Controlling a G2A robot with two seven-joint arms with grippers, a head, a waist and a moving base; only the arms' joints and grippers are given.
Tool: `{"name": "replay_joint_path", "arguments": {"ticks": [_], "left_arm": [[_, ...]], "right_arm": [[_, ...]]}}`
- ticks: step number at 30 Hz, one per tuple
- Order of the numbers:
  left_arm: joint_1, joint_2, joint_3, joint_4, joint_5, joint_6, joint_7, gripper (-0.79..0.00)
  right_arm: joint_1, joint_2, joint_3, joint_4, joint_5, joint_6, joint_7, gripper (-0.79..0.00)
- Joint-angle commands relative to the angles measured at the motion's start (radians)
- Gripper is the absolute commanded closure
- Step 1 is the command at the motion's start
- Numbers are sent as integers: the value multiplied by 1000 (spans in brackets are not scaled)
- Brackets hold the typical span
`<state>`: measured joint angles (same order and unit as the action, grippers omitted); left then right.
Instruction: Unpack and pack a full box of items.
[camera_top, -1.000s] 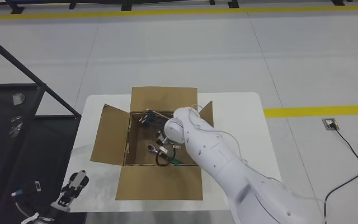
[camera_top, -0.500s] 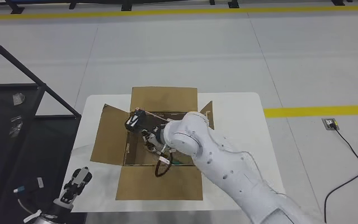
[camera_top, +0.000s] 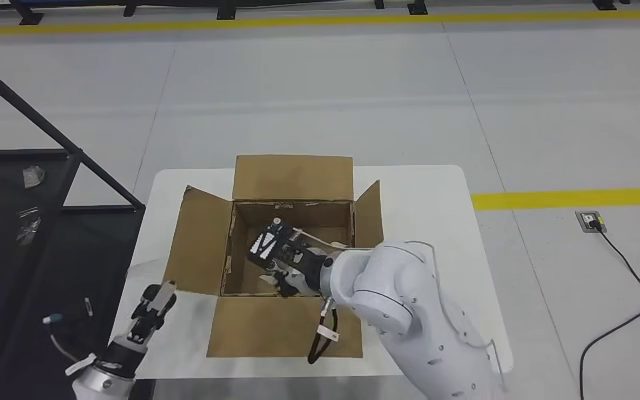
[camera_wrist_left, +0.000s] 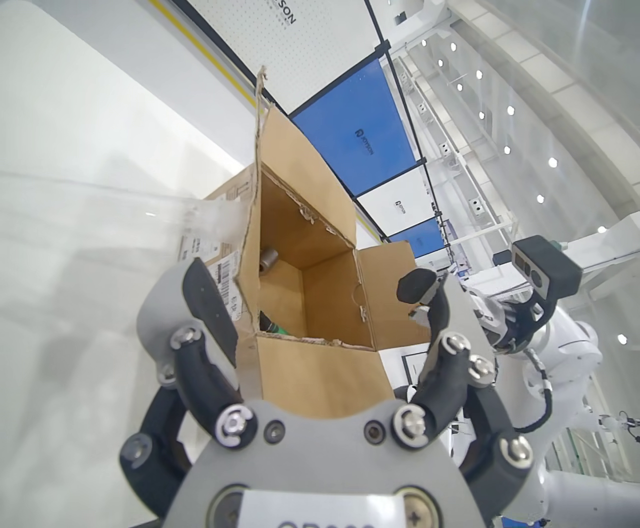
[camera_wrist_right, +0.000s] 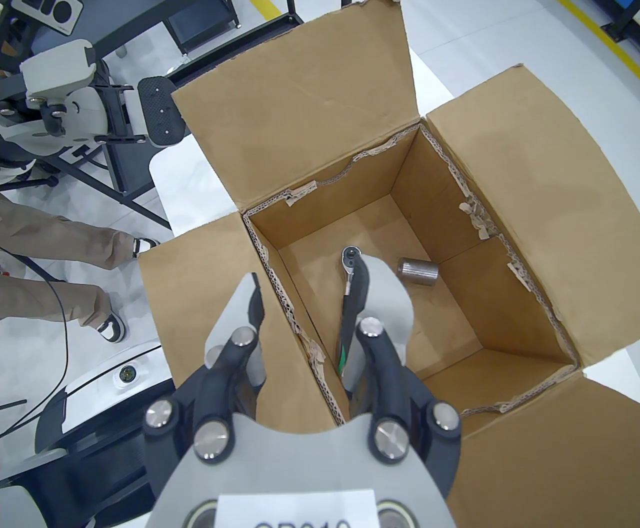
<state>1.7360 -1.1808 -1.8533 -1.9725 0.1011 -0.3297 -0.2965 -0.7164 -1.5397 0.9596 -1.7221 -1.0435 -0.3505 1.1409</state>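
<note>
Right gripper (camera_wrist_right: 310, 300) half open, empty, over the open box (camera_wrist_right: 435, 200) at centre of the top view.
We judge its fingers (camera_wrist_right: 372, 285) straddle a wall; lowering could snag cardboard and drag the box. Right wrist view gives us ratchet (camera_wrist_right: 350, 260) and socket (camera_wrist_right: 418, 271) on the floor, which the arm (camera_top: 400, 290) covers from above. Left gripper (camera_wrist_left: 320, 300) wide, lower left.

Glossy white shell all along the right arm (camera_top: 400, 300), thick and rounded, with a thin black cable (camera_top: 318, 345) looping off near the wrist. The left gripper (camera_wrist_left: 310, 285) and right gripper (camera_wrist_right: 310, 285) look alike: grey metal plates, black linkages pinned with silver screws (camera_wrist_left: 235, 422), and grey fingers (camera_wrist_left: 207, 300) faced in black padding. There's a white label (camera_wrist_right: 295, 510) at the base.
</note>
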Motion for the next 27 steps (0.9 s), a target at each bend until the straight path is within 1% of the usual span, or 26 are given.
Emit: {"name": "replay_joint_path", "arguments": {"ticks": [1,4,7,12,17,20,23,27], "left_arm": [[-11,-1,11,-1,14,15,7,-785],[-19,-1,25,-7,30,26,12,-785],[-17,-2,33,-21,37,21,9,-785],[-9,-2,48,-45,60,16,-2,-785],[-12,-1,85,-64,110,21,-28,-785],[-24,-1,120,-64,142,32,-48,-785],[-54,-1,161,-43,167,62,-73,-785],[-96,-1,204,-15,189,95,-101,-785]], "right_arm": [[-19,3,3,-11,-7,-7,-35,-785],[-59,12,42,-62,15,-16,-96,-785],[-130,26,108,-144,45,-34,-170,-785],[-293,54,274,-280,133,-87,-297,-785],[-440,77,440,-346,268,-128,-385,-785],[-502,90,521,-352,342,-157,-395,-785],[-538,100,573,-350,387,-131,-366,-785],[-542,112,617,-307,467,-92,-315,-785]]}}
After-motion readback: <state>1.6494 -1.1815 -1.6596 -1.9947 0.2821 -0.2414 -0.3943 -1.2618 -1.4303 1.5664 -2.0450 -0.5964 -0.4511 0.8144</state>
